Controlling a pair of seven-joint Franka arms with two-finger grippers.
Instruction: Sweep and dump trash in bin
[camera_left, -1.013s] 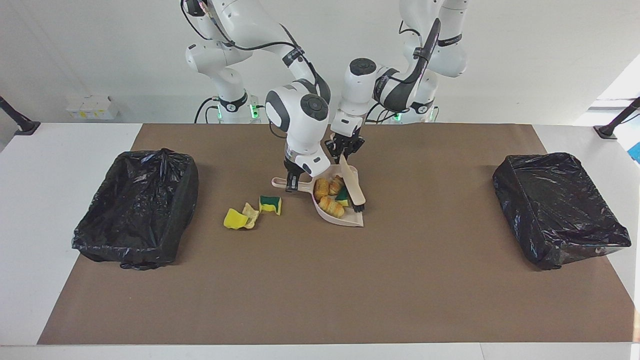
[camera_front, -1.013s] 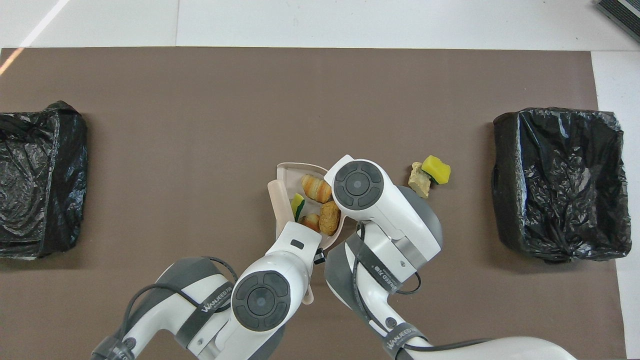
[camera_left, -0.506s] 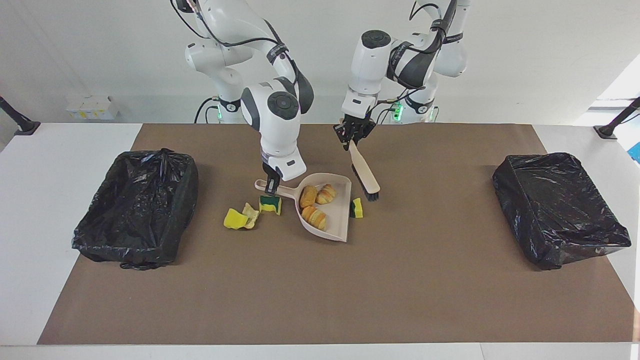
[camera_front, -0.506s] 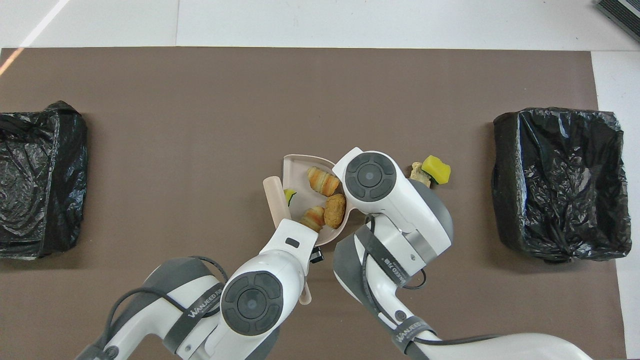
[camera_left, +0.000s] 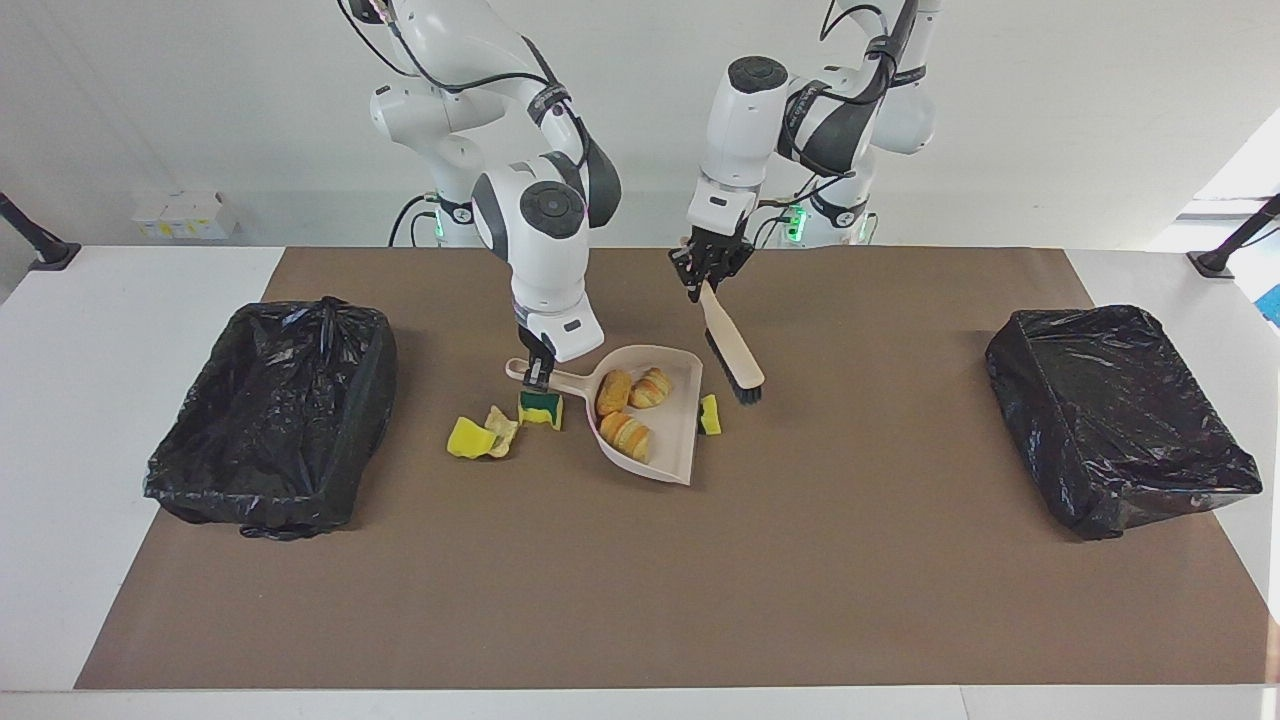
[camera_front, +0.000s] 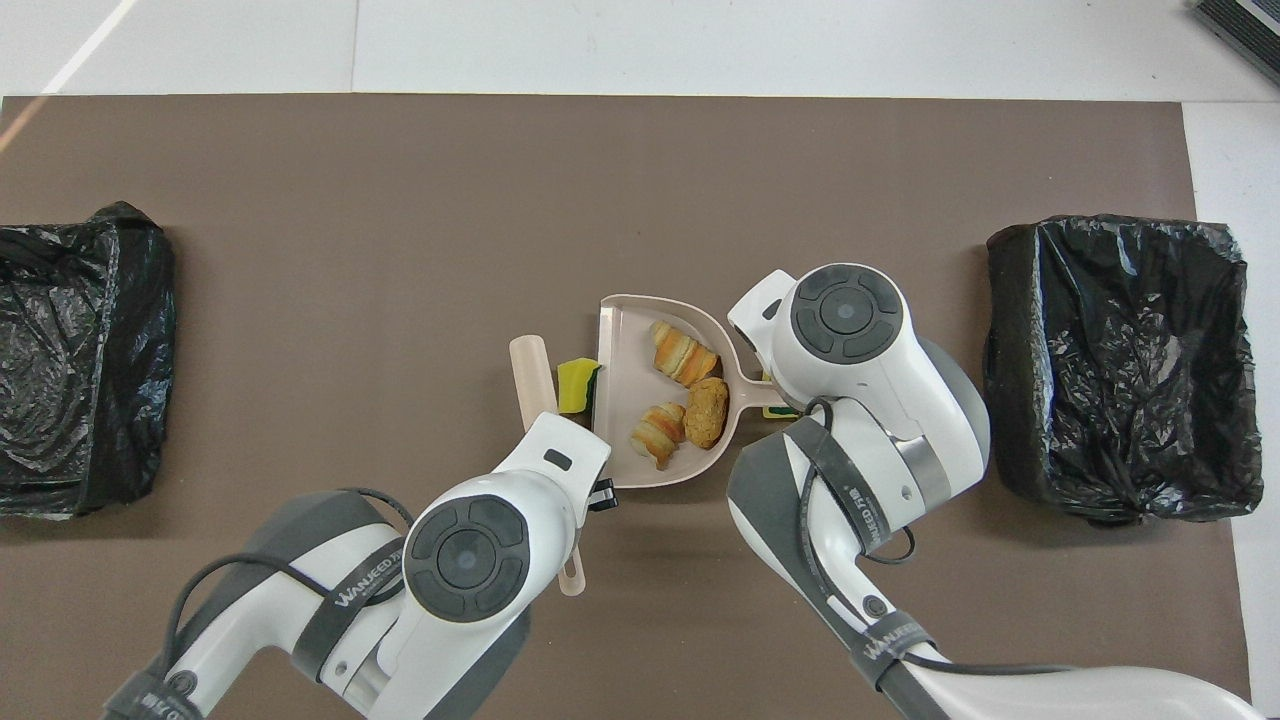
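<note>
Both arms (camera_left: 540, 200) were glossy white with dark grey joint caps, black cables looped alongside, and green lights glowed at the bases.

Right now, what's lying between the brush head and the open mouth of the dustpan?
One small yellow-green sponge scrap lies on the mat between the brush bristles and the dustpan rim, outside the pan. The facing view shows it best.

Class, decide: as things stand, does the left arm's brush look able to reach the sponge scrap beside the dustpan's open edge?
Probably yes: the left gripper holds the brush just beside the sponge scrap, nothing between them.
</note>
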